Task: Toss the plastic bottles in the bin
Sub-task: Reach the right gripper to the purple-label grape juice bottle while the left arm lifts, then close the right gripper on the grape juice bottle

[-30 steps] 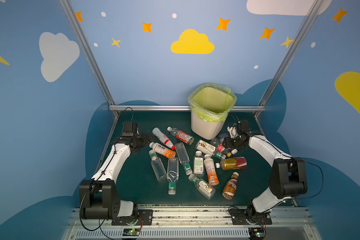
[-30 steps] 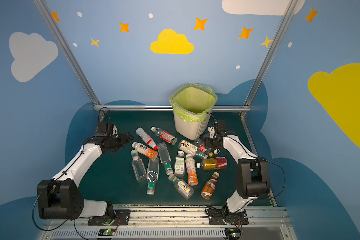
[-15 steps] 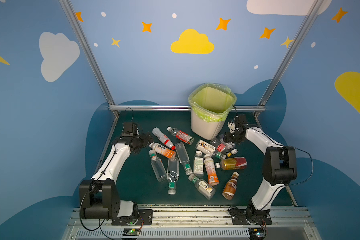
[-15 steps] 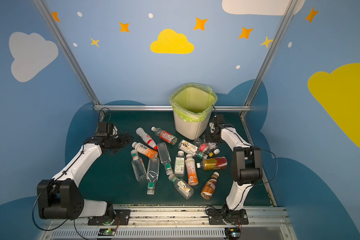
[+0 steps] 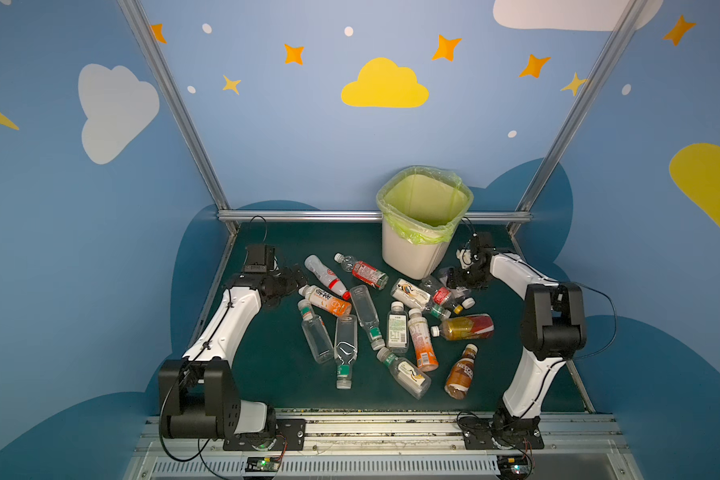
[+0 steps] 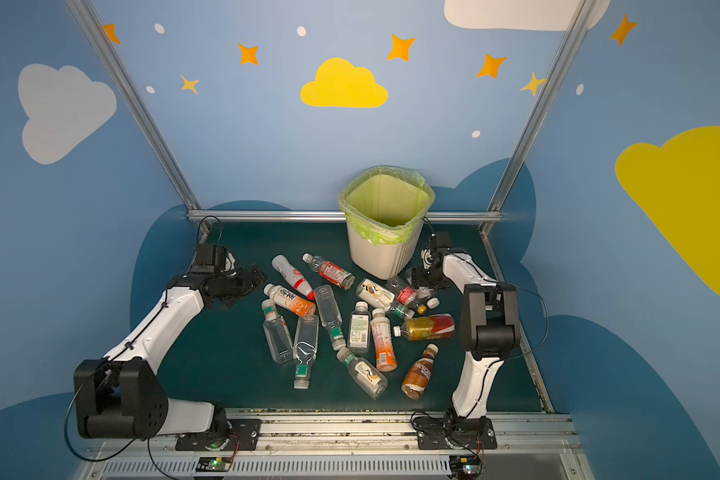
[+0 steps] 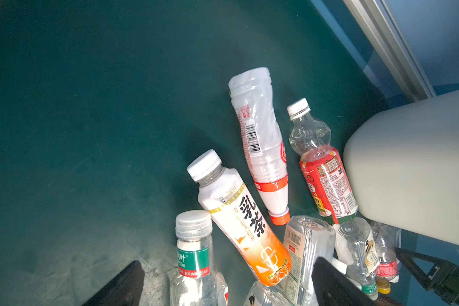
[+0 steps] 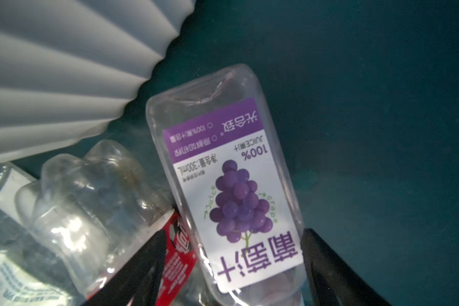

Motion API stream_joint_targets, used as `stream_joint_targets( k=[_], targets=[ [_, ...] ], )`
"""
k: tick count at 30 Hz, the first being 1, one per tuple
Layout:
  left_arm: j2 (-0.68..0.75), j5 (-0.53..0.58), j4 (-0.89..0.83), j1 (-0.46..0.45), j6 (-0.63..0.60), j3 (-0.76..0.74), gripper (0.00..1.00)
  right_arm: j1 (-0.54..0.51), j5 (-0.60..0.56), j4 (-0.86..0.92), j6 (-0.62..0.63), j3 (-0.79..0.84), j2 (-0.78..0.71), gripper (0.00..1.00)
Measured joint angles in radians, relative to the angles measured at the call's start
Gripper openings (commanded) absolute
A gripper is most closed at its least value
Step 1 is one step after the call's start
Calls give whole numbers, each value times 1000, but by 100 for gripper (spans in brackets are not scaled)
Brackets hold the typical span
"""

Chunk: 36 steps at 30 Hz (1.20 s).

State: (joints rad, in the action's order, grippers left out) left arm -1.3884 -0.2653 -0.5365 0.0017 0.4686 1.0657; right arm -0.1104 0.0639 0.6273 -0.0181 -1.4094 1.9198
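Note:
Several plastic bottles lie on their sides in a heap on the dark green mat, in both top views. The white bin, lined with a yellow-green bag, stands at the back right. My left gripper is open at the heap's left edge. In the left wrist view an orange-labelled bottle and a green-banded clear one lie just ahead of its spread fingers. My right gripper is open, low beside the bin's ribbed wall, its jaws on either side of a grape juice bottle.
A silver rail runs along the mat's back edge, with slanted posts at both back corners and blue walls close around. The bin wall stands just behind the heap's far end. The arm bases sit on the front rail.
The right arm's elbow has swung inward and up, bringing its gripper closer to the bin's base. The left arm has not moved.

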Motion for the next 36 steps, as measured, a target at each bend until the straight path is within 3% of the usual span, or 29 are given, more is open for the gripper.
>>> stream_joint_targets(
  k=[8, 20, 23, 31, 36],
  targets=[
    [3, -8, -1, 0, 0, 0, 99, 2, -2, -3, -6, -12, 34, 85],
    [3, -14, -6, 0, -4, 0, 99, 2, -13, -5, -31, -14, 59, 83],
    [3, -14, -7, 0, -4, 0, 99, 2, -13, -3, -35, -29, 71, 80],
    [3, -15, -13, 3, -4, 0, 99, 18, 5, -10, -65, -44, 84, 57],
    [3, -20, -19, 3, -4, 0, 99, 42, 26, -19, -98, -32, 76, 55]
  ],
)
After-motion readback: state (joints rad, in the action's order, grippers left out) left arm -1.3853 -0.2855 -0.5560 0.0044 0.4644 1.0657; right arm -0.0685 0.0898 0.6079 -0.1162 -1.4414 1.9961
